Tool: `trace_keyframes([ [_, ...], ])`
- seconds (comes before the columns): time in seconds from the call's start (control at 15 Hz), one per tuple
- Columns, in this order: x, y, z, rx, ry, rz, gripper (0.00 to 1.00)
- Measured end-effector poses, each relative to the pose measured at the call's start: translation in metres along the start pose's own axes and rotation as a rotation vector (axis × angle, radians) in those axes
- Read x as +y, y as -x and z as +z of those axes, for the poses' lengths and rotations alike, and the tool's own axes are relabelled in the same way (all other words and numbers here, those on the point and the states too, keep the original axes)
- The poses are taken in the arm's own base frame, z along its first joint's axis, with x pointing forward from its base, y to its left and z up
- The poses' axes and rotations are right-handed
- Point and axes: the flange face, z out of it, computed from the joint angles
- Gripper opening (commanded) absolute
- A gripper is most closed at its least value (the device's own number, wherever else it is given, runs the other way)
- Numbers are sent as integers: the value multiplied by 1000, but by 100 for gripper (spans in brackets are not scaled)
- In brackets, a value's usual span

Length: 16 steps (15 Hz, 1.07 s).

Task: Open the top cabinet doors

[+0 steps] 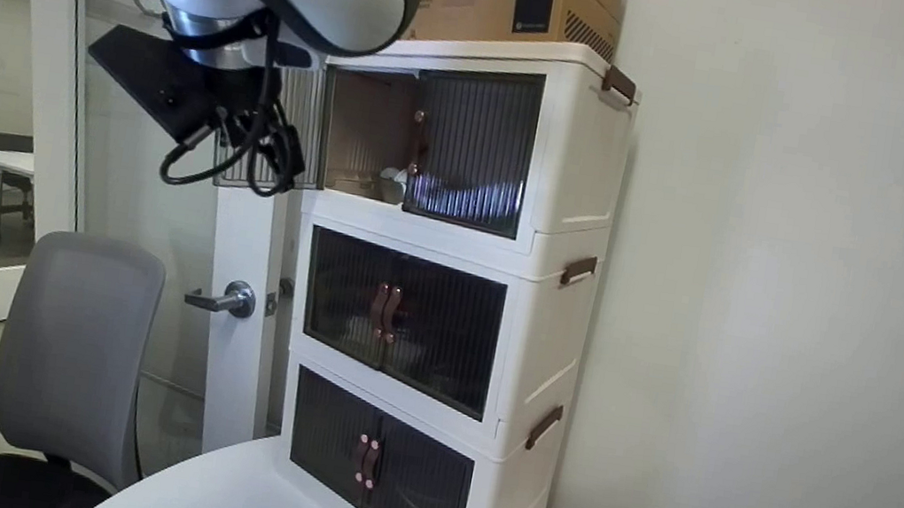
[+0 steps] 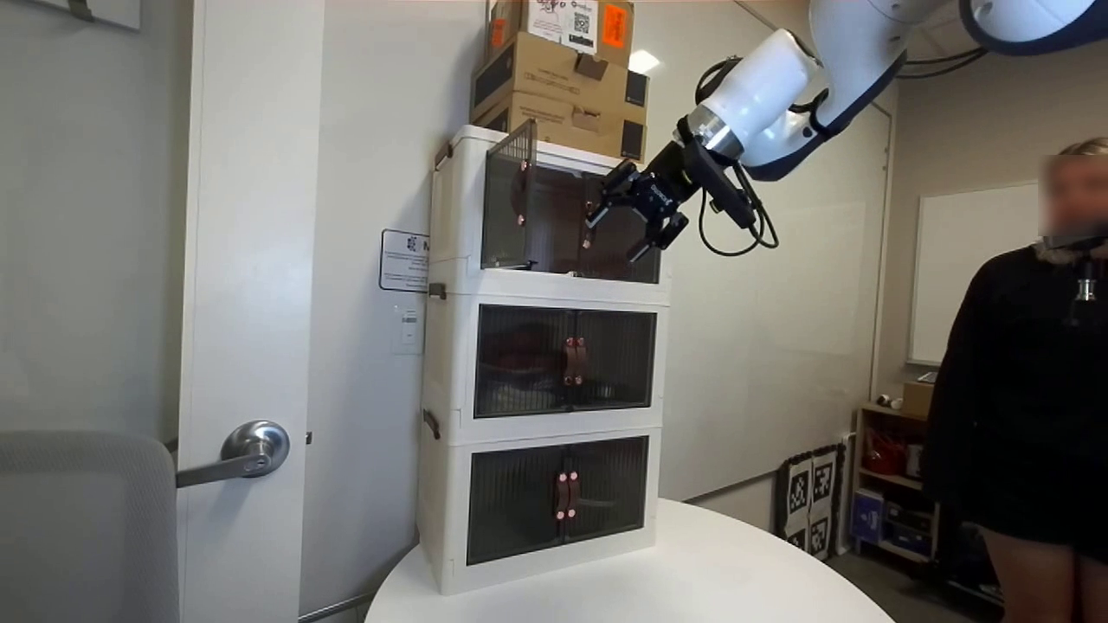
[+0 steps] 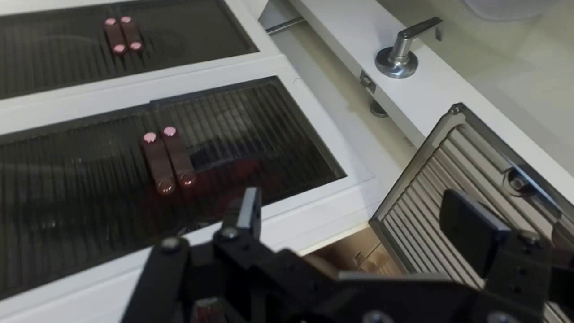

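The top cabinet doors [image 1: 478, 128] front the uppermost tier of the white three-tier cabinet [image 1: 581, 157], which stands on a round white surface [image 2: 736, 571]. One smoked ribbed panel [image 2: 502, 208] is swung outward; its partner panel [image 1: 475, 159] is closed, so the job looks about half done, with that second side as the likely step in hand. The end effector [image 2: 616, 235] hangs in front of this tier, spread wide and holding nothing. Next it should line up on the partner panel's brown handle [image 1: 421, 142], grip, and pull outward in an arc.
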Motion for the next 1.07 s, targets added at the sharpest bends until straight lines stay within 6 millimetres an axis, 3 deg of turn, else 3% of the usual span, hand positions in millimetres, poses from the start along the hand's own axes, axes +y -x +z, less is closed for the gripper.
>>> trace_keyframes([
  [0.33, 1, -37, 12, 125, 127, -175, 100],
  [0.67, 32, -66, 49, 261, 270, -342, 100],
  [1.07, 36, -105, 57, 502, 429, -512, 100],
])
